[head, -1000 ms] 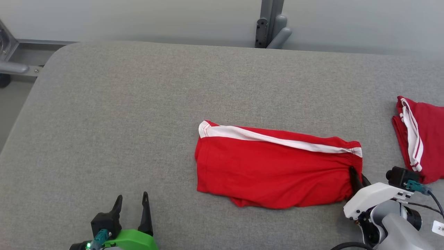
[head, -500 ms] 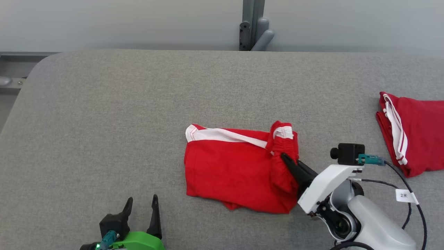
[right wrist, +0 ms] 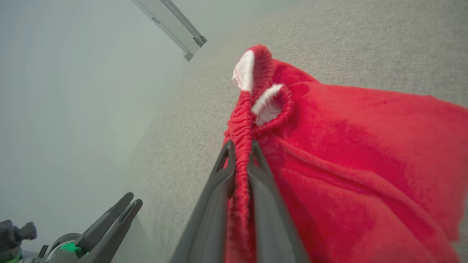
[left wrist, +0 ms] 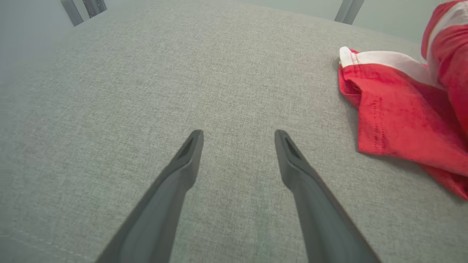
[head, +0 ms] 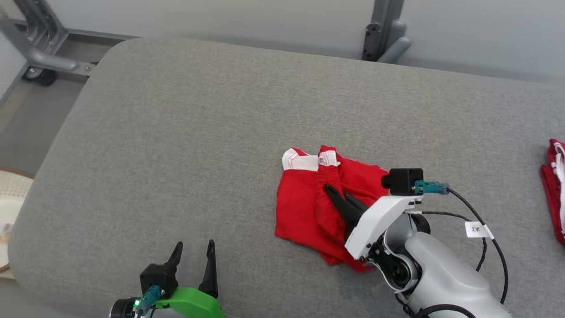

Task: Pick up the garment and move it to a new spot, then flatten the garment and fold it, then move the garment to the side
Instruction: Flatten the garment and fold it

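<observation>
A wide grey fabric-covered tabletop [head: 220,110] lies under both hands, its rounded far corner well beyond the left hand.

A red garment [head: 295,207] with a white side stripe lies bunched on the tabletop, directly around and under the right hand [head: 335,191]. Part of it is folded over itself. A gathered, ribbed red edge stands up from the rest where that hand grips it. Seen from the left wrist, the garment [left wrist: 387,113] lies off to the right of the left hand's fingers, apart from them, with a white-trimmed hem corner nearest.

The right hand reaches in on a pale forearm. From the right wrist, its two dark fingers are pressed nearly together on the ribbed red edge of the garment [right wrist: 351,153], pinching it at their tips [right wrist: 242,146]. A loop of red and white fabric sticks out just past those tips.

The left hand [head: 194,244] sits low over bare tabletop, well to the left of the right hand and clear of the garment. Its fingers are spread apart with nothing between them [left wrist: 238,133].

Far to the right of the right hand, another red cloth [head: 554,190] with white trim lies on the tabletop.

A white tag [head: 476,229] hangs on the cable beside the right forearm.
</observation>
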